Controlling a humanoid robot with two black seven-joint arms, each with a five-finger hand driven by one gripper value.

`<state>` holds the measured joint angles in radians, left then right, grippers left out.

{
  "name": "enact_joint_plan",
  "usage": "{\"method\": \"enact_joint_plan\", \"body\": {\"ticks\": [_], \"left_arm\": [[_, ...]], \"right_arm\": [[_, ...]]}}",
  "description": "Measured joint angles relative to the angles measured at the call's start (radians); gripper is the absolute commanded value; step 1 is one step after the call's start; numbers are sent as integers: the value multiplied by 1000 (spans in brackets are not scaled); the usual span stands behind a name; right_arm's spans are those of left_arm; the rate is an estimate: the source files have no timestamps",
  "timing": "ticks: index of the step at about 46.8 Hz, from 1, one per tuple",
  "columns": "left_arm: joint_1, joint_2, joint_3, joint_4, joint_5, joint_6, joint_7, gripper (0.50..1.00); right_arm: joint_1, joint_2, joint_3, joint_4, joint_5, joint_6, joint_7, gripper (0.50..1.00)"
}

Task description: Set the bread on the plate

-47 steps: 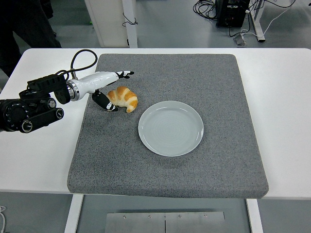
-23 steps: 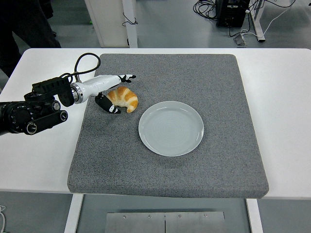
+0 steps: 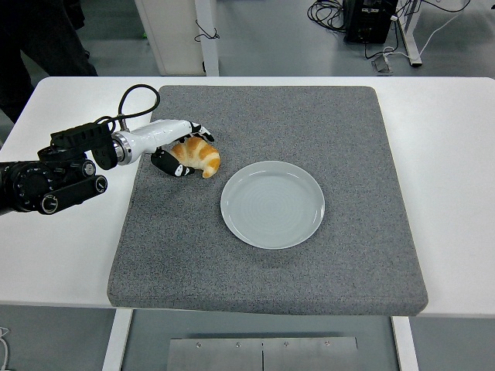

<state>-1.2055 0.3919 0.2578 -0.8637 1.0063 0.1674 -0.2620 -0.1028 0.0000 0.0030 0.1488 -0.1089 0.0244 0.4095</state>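
A golden croissant lies on the grey mat, to the left of the pale round plate. My left hand reaches in from the left and is closed around the croissant's left end, fingers curled over its top and thumb under its near side. The croissant still rests on the mat. The plate holds nothing. The right arm is out of view.
The grey mat covers the middle of the white table. A person's dark clothing shows at the top left. A white table leg and cables stand beyond the table's far edge.
My left hand's fingers have curled down from outstretched onto the croissant and closed on it. The arm shifted slightly right. The croissant has barely moved.
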Motion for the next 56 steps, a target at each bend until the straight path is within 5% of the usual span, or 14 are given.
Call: {"method": "enact_joint_plan", "body": {"ticks": [2, 33, 56], "left_arm": [[0, 0, 0, 0, 0, -1, 0, 500], [-58, 25, -28, -2, -4, -16, -10, 500], [-243, 105, -136, -9, -2, -131, -11, 500]], "right_arm": [[0, 0, 0, 0, 0, 0, 0, 1000], [0, 0, 0, 0, 0, 0, 0, 1000], [0, 0, 0, 0, 0, 0, 0, 1000]]}}
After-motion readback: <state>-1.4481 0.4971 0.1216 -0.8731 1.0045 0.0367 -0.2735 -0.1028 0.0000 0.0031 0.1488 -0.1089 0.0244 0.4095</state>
